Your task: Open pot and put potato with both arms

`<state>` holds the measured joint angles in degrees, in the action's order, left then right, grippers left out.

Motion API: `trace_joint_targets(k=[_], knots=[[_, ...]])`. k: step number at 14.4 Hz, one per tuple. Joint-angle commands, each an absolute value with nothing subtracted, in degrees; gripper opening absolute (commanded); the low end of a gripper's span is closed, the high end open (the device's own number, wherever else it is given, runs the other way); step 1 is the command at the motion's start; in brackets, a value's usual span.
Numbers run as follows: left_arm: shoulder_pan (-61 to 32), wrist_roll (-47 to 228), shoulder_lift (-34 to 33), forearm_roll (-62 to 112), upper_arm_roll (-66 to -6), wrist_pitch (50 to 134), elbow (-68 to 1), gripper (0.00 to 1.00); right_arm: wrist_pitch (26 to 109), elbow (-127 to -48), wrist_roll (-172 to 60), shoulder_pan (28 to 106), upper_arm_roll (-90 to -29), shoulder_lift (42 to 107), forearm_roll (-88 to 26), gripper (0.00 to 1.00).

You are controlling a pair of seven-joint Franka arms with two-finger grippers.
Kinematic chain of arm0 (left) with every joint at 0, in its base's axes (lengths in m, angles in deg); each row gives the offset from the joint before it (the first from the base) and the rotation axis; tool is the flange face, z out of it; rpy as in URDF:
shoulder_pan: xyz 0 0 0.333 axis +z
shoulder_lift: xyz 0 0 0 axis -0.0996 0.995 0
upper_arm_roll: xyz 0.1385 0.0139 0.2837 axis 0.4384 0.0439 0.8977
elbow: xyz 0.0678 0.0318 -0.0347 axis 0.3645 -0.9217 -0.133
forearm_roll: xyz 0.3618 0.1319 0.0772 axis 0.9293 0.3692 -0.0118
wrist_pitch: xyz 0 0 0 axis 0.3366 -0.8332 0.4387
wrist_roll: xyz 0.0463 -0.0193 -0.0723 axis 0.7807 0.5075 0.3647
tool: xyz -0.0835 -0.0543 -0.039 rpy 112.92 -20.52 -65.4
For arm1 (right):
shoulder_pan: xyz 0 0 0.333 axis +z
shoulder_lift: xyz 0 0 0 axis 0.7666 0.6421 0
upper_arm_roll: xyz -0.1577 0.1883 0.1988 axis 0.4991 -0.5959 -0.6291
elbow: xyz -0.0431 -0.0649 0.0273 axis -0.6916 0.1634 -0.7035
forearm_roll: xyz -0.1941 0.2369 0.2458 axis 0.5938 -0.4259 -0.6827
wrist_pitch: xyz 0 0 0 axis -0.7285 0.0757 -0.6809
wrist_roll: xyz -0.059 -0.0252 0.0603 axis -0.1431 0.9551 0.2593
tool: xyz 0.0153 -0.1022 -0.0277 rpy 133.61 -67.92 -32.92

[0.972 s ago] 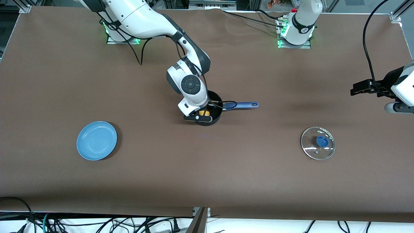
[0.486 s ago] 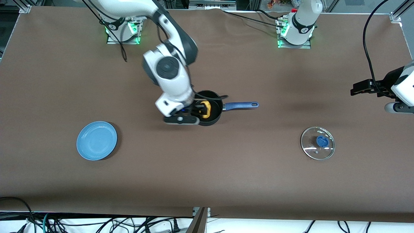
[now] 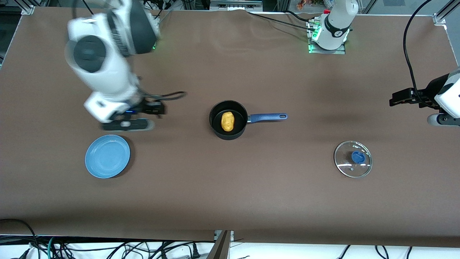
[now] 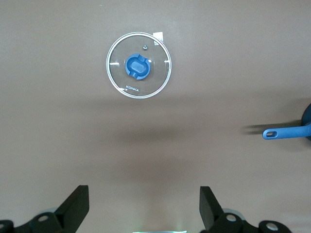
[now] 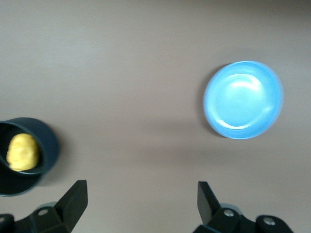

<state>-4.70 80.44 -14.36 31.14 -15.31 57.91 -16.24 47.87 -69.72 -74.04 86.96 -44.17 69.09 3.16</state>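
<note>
The small black round saucepan with the long blue handle (image 3: pixel 228 119) stands uncovered near the middle of the brown desk (image 3: pixel 230 194), its handle pointing toward the left arm's end. Inside it, on the bottom, lies the lumpy yellow-orange potato (image 3: pixel 227 121), touching nothing else.

Toward the left arm's end and nearer the front camera than the saucepan, the round glass lid with a blue knob (image 3: pixel 353 159) lies flat on the desk, well apart from the pot. At the right arm's end, also nearer the front camera than the saucepan, sits the flat round blue plate (image 3: pixel 107 156), with nothing on it.

The right end effector (image 3: pixel 152 109) is up over bare desk between the plate and the saucepan, its fingers (image 5: pixel 73 198) spread wide and holding nothing. The left end effector (image 3: pixel 399 98) hangs over the desk's edge at the left arm's end, where that arm waits, fingers (image 4: pixel 75 206) likewise spread apart and empty.

Nothing stands between the saucepan and either end effector.
</note>
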Motion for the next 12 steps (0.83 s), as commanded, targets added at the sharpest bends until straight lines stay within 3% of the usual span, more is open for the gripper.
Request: trace_joint_targets(k=[1, 4, 7, 9, 12], knots=[[-5.01, 80.92, -13.57, 32.08, -15.19, 56.60, -14.37, 1.00, 43.92, -72.87, -70.69, 79.36, -46.36, 64.04, 2.97, 1.00], [-5.01, 80.92, -13.57, 32.00, -15.28, 56.60, -14.37, 1.00, 42.58, -78.21, -64.01, 65.48, -55.74, 58.34, 4.02, 1.00], [-5.01, 80.92, -13.57, 32.00, -15.28, 56.60, -14.37, 1.00, 45.65, -84.98, -63.92, 50.45, -69.53, 52.62, 7.79, 1.00], [-5.01, 80.92, -13.57, 32.00, -15.28, 56.60, -14.37, 1.00, 45.23, -84.92, -62.78, 47.33, -70.63, 49.63, 7.19, 1.00], [-5.01, 80.92, -13.57, 32.00, -15.28, 56.60, -14.37, 1.00, 43.11, -84.65, -63.30, 49.08, -67.91, 49.17, 6.57, 1.00]])
